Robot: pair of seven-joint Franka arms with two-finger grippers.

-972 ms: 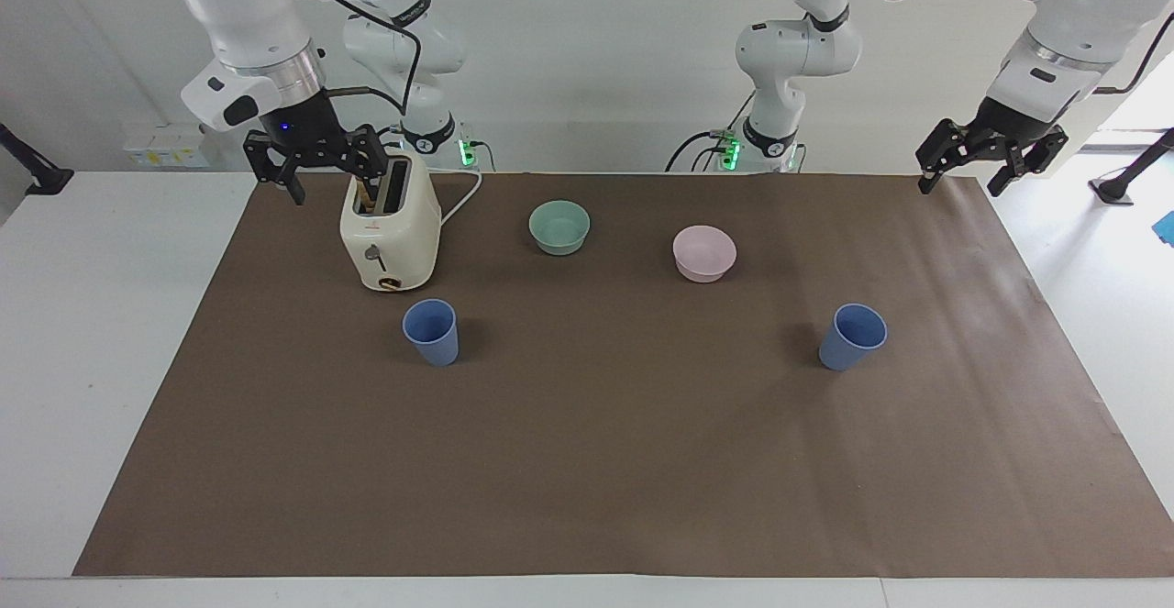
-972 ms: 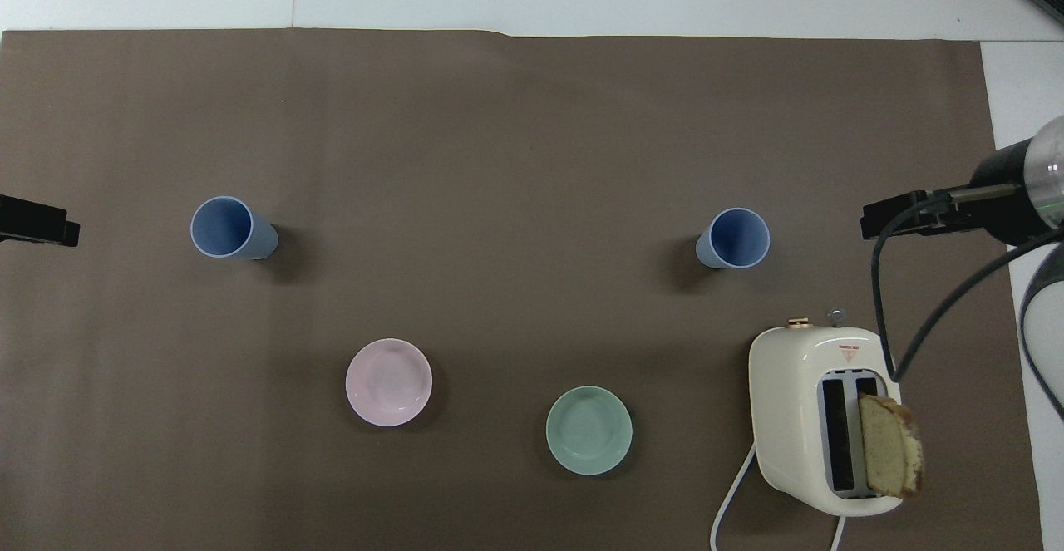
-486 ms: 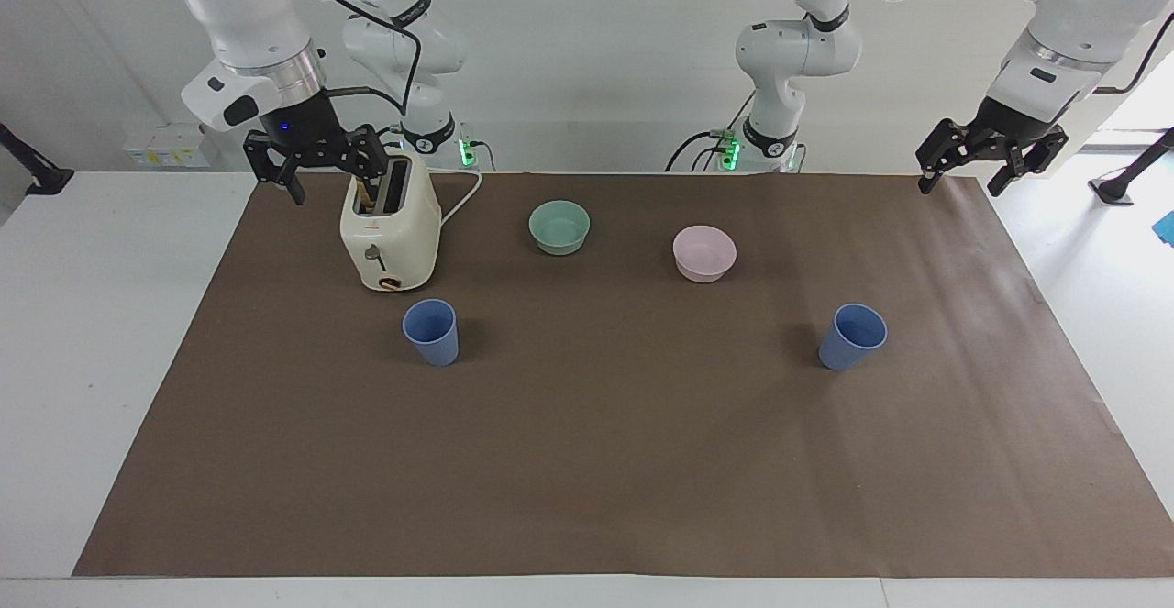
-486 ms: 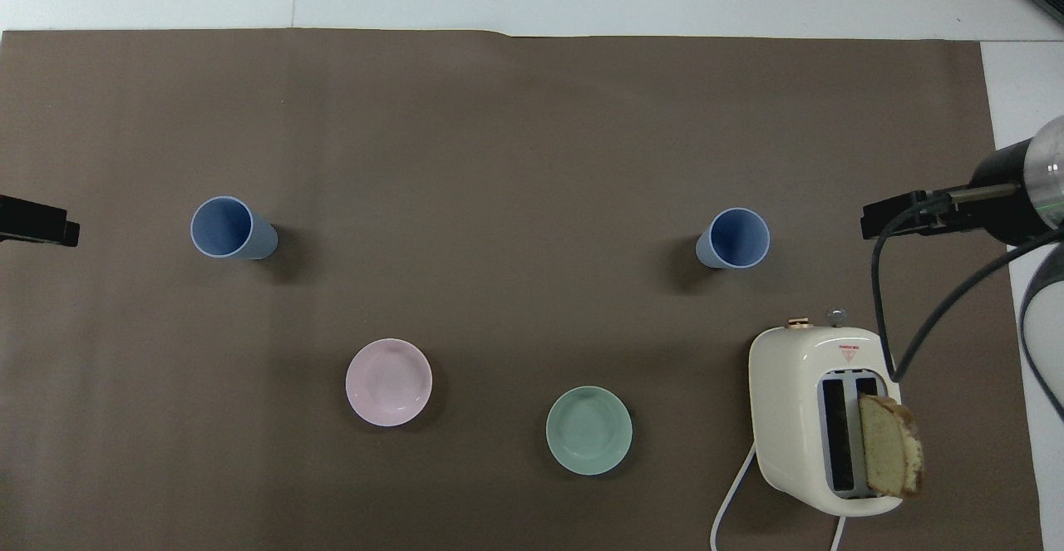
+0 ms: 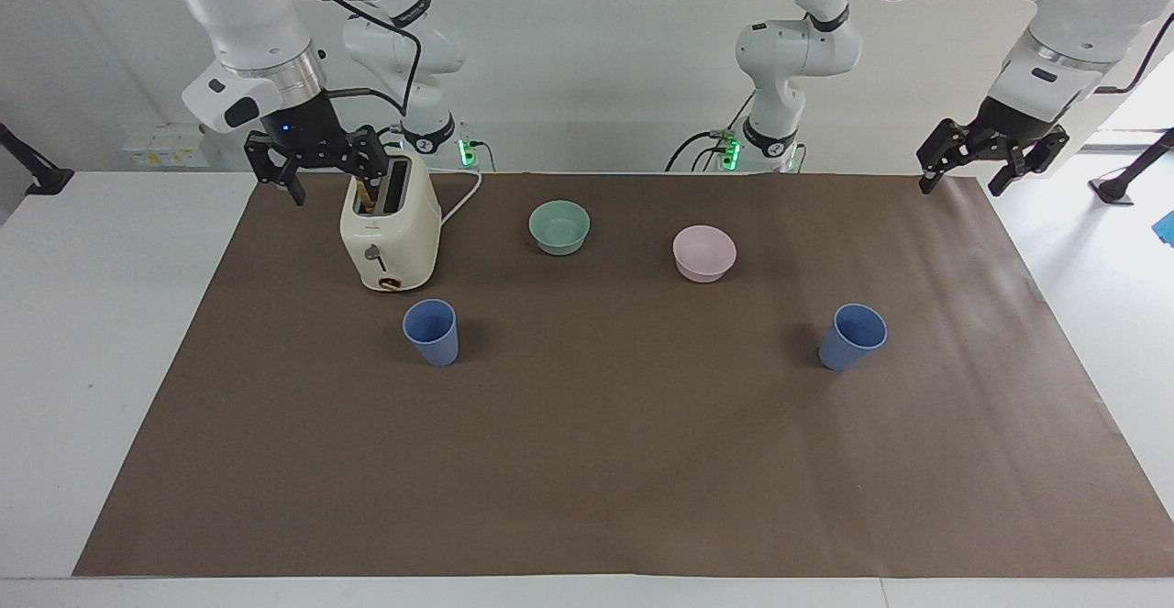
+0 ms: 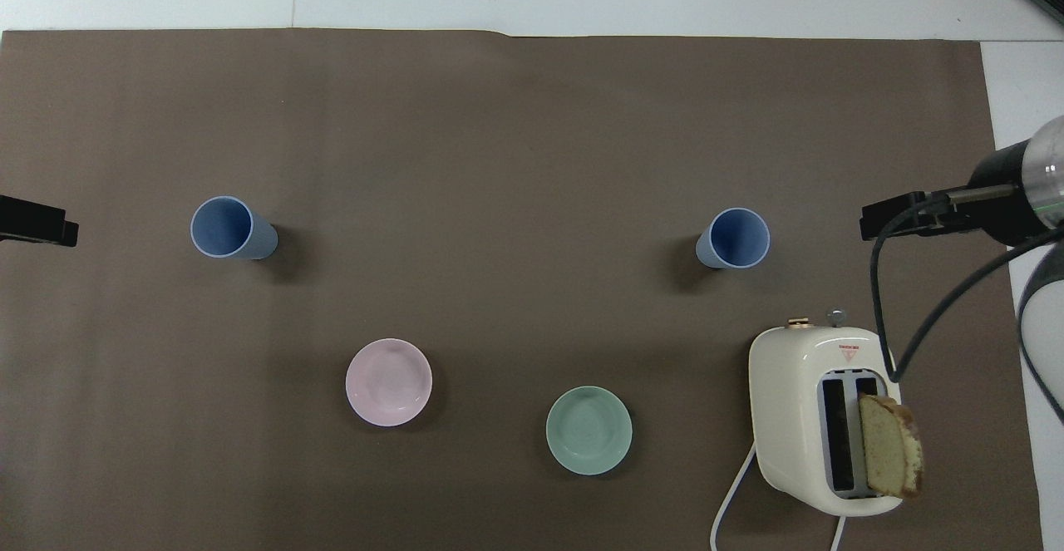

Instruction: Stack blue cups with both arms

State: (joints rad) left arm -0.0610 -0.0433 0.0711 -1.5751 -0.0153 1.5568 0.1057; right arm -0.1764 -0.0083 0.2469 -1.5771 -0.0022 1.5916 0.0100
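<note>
Two blue cups stand upright and apart on the brown mat. One blue cup [image 5: 431, 333] [image 6: 733, 238] is toward the right arm's end, just farther from the robots than the toaster. The other blue cup [image 5: 853, 337] [image 6: 233, 228] is toward the left arm's end. My right gripper [image 5: 332, 180] hangs open and empty in the air beside the toaster's top. My left gripper [image 5: 960, 186] hangs open and empty over the mat's corner at the left arm's end. Neither gripper touches a cup.
A cream toaster [image 5: 390, 232] [image 6: 819, 418] with a bread slice [image 6: 891, 447] in one slot stands at the right arm's end, its white cord [image 5: 463, 197] trailing toward the robots. A mint-green bowl [image 5: 559, 226] and a pink bowl [image 5: 704, 253] sit nearer to the robots than the cups.
My right gripper has stayed still beside the toaster. The left gripper, the cups and the bowls have not moved.
</note>
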